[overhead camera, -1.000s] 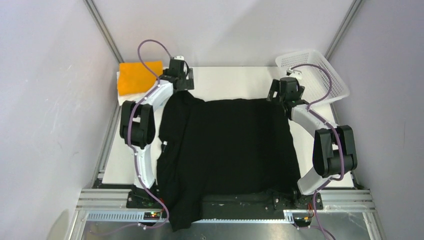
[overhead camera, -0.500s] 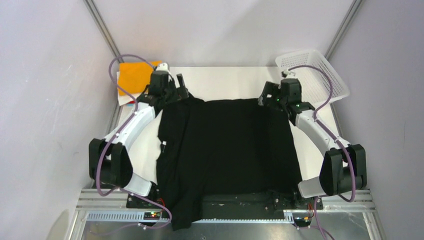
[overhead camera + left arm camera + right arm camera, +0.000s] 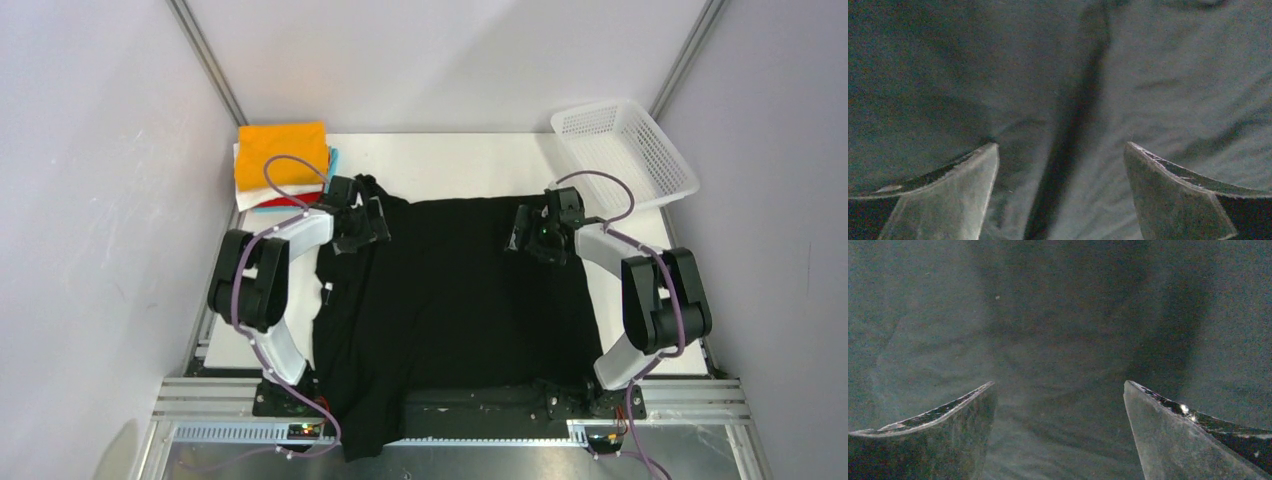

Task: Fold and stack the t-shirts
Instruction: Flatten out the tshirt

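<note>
In the upper left of the top view sits a stack of folded t-shirts (image 3: 280, 165): an orange one on top, with white, red and light-blue edges showing beneath it. Just right of the stack the left gripper (image 3: 360, 222) hangs low over the upper left corner of the black t-shirt (image 3: 450, 300), its jaws spread wide and holding nothing. In the left wrist view its pale fingers (image 3: 963, 195) stand far apart above dark cloth crossed by one long, darker crease.

The black tee lies spread across the middle of the white table (image 3: 450, 165), mostly flat. A rumpled sleeve lies at its upper left, and its lower left edge droops over the table's near edge. Near the shirt's upper right corner the right gripper (image 3: 527, 232) is also fully open and empty. Its wrist view shows smooth, matte, softly wrinkled fabric between the fingers (image 3: 1173, 430).

In the upper right corner a white plastic mesh basket (image 3: 625, 150) stands tilted over the table edge, well apart from the shirt.
</note>
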You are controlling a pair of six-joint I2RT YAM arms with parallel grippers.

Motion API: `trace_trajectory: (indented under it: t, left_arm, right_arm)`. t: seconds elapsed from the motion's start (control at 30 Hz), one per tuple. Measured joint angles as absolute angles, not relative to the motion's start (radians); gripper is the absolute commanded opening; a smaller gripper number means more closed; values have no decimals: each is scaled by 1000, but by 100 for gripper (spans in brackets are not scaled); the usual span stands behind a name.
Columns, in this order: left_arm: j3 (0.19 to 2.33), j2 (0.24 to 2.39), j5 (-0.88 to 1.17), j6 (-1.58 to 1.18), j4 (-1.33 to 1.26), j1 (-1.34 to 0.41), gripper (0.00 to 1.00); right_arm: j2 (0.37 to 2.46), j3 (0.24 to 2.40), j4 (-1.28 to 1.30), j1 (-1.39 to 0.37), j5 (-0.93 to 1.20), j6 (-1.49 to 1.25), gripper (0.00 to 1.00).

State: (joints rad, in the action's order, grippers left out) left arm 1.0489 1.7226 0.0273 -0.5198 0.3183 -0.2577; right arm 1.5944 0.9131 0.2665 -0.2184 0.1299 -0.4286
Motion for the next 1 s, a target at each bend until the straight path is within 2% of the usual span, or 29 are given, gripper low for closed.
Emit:
trace_trajectory:
  t: [0.2,0.5,0.73,1.0]
  left_arm:
    - [1137,1834,96,-550,302,-162,100]
    - [1155,1853,188,-573,273,-35,100]
    - [1171,1836,155,-577,326,-26,100]
    - [1369,1824,170,-587,350,-115,100]
  right_arm:
    - [1655,915,212,-146,187,-453,100]
    - [1668,916,174,-101,197,-489,99]
    - [1666,916,163,-91,188,-496,99]
    - [1593,923,206,-191,78,-424,99]
